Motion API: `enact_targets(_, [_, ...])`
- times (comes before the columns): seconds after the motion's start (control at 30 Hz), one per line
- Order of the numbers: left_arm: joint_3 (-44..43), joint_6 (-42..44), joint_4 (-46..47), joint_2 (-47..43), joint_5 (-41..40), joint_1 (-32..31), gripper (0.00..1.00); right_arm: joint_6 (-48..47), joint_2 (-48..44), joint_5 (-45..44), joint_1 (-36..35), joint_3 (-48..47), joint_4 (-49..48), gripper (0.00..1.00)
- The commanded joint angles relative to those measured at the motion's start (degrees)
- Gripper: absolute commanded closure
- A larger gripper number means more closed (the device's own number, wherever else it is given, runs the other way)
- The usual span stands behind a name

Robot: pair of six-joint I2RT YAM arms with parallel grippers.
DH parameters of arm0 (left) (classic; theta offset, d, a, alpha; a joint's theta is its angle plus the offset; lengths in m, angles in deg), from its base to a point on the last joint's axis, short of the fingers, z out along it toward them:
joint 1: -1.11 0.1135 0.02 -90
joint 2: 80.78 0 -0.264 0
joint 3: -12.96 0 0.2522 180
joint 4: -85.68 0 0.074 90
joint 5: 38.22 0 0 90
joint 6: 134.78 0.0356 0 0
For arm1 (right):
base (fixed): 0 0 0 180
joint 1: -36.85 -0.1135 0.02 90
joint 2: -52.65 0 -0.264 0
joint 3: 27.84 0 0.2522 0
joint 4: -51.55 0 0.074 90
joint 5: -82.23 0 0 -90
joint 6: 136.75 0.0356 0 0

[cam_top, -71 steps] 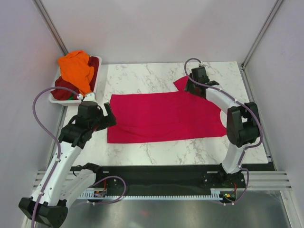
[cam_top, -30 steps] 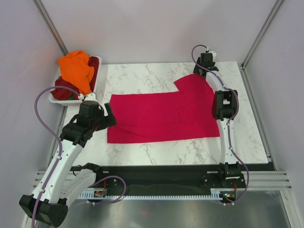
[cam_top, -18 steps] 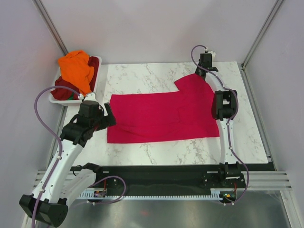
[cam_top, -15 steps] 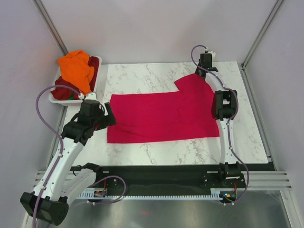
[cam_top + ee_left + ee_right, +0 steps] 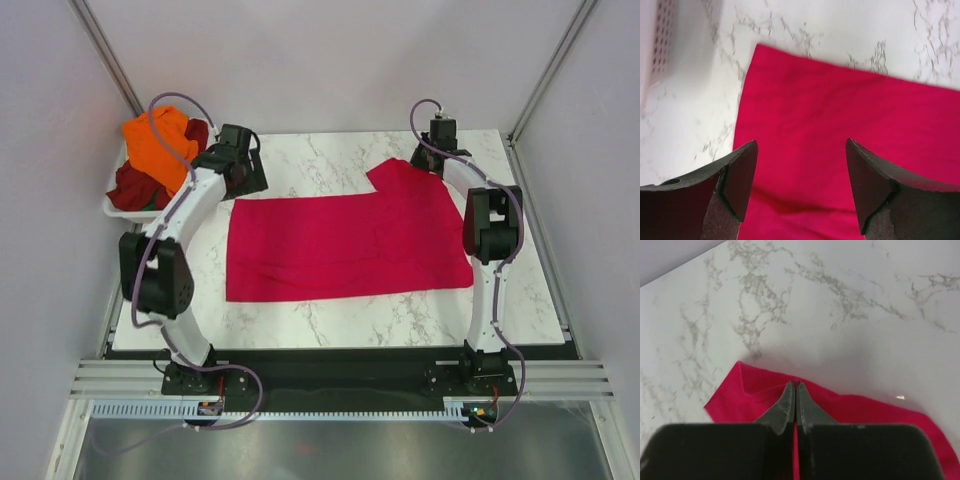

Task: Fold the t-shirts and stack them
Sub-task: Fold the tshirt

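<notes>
A crimson-pink t-shirt [image 5: 345, 245] lies spread flat on the marble table, one sleeve pointing to the far right. My left gripper [image 5: 251, 180] hovers over its far left corner, open, with only cloth [image 5: 840, 130] below the gap [image 5: 801, 145]. My right gripper [image 5: 428, 158] is shut on the far edge of that sleeve [image 5: 755, 395], its tips [image 5: 794, 384] pinching the cloth. An orange t-shirt [image 5: 160, 145] and a dark maroon t-shirt [image 5: 135, 185] lie heaped in the basket.
The white plastic basket [image 5: 112, 209] stands at the table's far left edge; its perforated wall [image 5: 662, 40] shows in the left wrist view. Bare marble [image 5: 320, 160] runs behind the shirt, and more lies in front. Frame posts and grey walls enclose the table.
My left arm has swung from the shirt's near left side to its far left corner. The right gripper has shut on the sleeve edge and shifted slightly.
</notes>
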Motion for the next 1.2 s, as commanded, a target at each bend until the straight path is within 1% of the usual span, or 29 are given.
enact_targets(0.0, [-9.27, 2.84, 1.86, 12.09, -2.02, 1.19, 0.22, 2.89, -9.41, 6.11, -0.38, 7.65, -6.88, 1.0])
enact_targets(0.03, [-13.3, 3.45, 1.86, 14.49, -2.1, 1.36, 0.23, 2.89, -10.55, 6.29, -0.3, 9.35, -7.15, 1.0])
enact_targets(0.07, [-15.17, 3.55, 1.77, 16.69, -2.54, 1.45, 0.23, 2.72, -12.21, 6.9, -0.29, 11.97, -7.5, 1.0])
enact_targets(0.13, [-19.12, 3.98, 1.77, 21.96, -2.46, 1.63, 0.24, 1.75, -13.37, 7.35, -0.21, 13.57, -7.6, 1.0])
enact_targets(0.23, [-21.42, 3.81, 1.77, 25.84, -2.9, 2.15, 0.24, 1.83, -14.87, 7.52, 0.23, 15.69, -7.6, 1.0])
enact_targets(0.37, [-20.55, 3.81, 1.77, 27.87, -3.34, 3.64, 0.25, 2.63, -14.78, 10.07, 0.76, 15.51, -7.68, 1.0])
enact_targets(0.53, [-20.81, 2.93, 2.3, 30.6, -1.84, 5.49, 0.26, 3.5, -14.08, 12.62, 0.76, 15.43, -8.56, 1.0])
enact_targets(0.7, [-22.21, 3.2, 2.38, 33.23, -1.4, 7.51, 0.27, 3.68, -12.41, 13.5, 0.76, 15.51, -8.74, 1.0])
enact_targets(0.9, [-24.14, 3.81, 2.38, 36.75, -1.32, 7.78, 0.29, 3.42, -11.79, 13.67, 1.11, 15.34, -8.65, 1.0])
enact_targets(0.97, [-25.46, 3.89, 2.12, 38.33, -0.45, 7.96, 0.34, 3.5, -11.62, 13.85, 1.46, 15.51, -8.74, 1.0])
enact_targets(1.0, [-25.82, 3.9, 2.29, 38.33, -0.44, 7.96, 0.35, 3.51, -11.44, 13.85, 1.46, 15.43, -8.74, 1.0])
enact_targets(1.07, [-25.99, 3.64, 2.38, 38.25, -1.05, 7.96, 0.41, 3.51, -11.27, 14.11, 1.81, 15.43, -8.74, 1.0])
enact_targets(1.1, [-26.43, 3.9, 2.3, 38.51, -0.88, 7.96, 0.45, 3.68, -11.18, 14.11, 1.9, 15.43, -8.74, 1.0])
enact_targets(1.13, [-26.43, 4.16, 2.3, 38.6, -0.53, 7.87, 0.52, 3.59, -11.18, 14.2, 1.99, 15.43, -8.65, 1.0])
enact_targets(1.17, [-26.43, 4.25, 2.3, 38.6, 0.09, 7.96, 0.54, 3.59, -11.09, 14.2, 2.25, 15.43, -8.74, 1.0])
